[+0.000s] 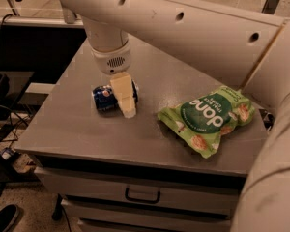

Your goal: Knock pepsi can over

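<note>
The pepsi can (pixel 103 96), dark blue with a white and red logo, lies on its side on the grey cabinet top (pixel 87 134), left of the middle. My gripper (pixel 124 100) hangs from the white arm (pixel 183 28) straight above the can. Its cream tip reaches down in front of the can's right part and hides it. A small dark piece of the can shows just right of the gripper.
A green snack bag (pixel 208 120) lies flat on the right half of the top, apart from the can. The cabinet has a drawer with a handle (pixel 142 196) at the front. Cables and a dark stand sit on the floor at the left.
</note>
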Tool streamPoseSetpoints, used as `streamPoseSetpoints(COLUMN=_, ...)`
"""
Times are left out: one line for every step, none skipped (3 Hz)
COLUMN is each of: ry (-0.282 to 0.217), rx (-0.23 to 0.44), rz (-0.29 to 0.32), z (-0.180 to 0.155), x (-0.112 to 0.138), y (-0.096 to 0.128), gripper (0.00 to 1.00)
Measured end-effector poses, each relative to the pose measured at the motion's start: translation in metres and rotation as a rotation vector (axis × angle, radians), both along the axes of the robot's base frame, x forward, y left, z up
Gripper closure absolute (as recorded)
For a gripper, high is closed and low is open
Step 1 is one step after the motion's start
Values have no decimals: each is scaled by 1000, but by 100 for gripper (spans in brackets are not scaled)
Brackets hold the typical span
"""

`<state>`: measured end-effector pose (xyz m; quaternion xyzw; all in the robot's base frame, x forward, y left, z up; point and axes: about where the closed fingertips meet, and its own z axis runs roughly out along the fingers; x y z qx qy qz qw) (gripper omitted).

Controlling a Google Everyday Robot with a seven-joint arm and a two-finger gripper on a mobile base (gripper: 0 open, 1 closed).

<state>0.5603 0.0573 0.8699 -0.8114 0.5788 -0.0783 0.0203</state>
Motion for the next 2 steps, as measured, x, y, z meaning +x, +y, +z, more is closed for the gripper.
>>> streamPoseSetpoints(ry=36, rx=16, rz=-5, z=-5, x=-3, y=-2, gripper=0)
streamPoseSetpoints(ry=40, rx=18, rz=-5, z=-5, x=-3, y=-2, gripper=0)
